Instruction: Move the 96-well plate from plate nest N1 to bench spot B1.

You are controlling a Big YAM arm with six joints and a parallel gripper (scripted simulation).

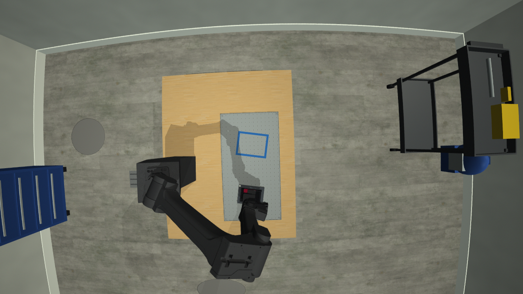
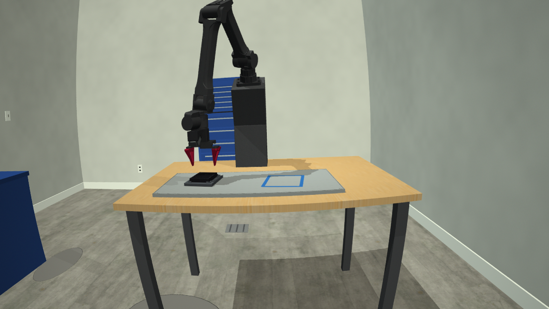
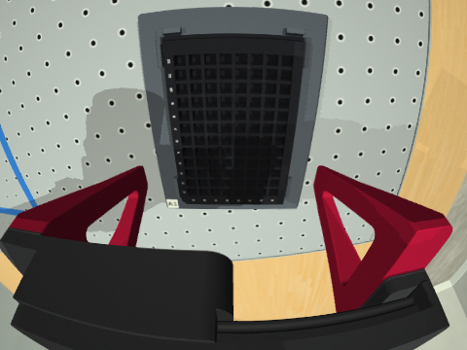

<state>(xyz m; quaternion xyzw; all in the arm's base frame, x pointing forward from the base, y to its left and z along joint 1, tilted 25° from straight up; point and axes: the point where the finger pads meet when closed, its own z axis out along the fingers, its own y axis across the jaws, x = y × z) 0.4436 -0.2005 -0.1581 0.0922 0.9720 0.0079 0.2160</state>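
Note:
The black 96-well plate (image 3: 233, 120) sits flat in the grey plate nest (image 3: 233, 14) on the perforated grey deck; it also shows in the side view (image 2: 203, 177) and, partly hidden by the wrist, in the top view (image 1: 251, 192). My gripper (image 2: 202, 158) with red fingers hangs open and empty a short way above the plate, its fingers wider apart than the plate's short width. The blue taped outline B1 (image 1: 252, 144) lies further along the deck, empty, and shows in the side view (image 2: 283, 180).
The arm's black pedestal (image 2: 249, 122) stands on the wooden table behind the deck (image 2: 249, 183). A blue cabinet (image 1: 31, 201) and a black cart with yellow boxes (image 1: 486, 105) stand off the table on the floor.

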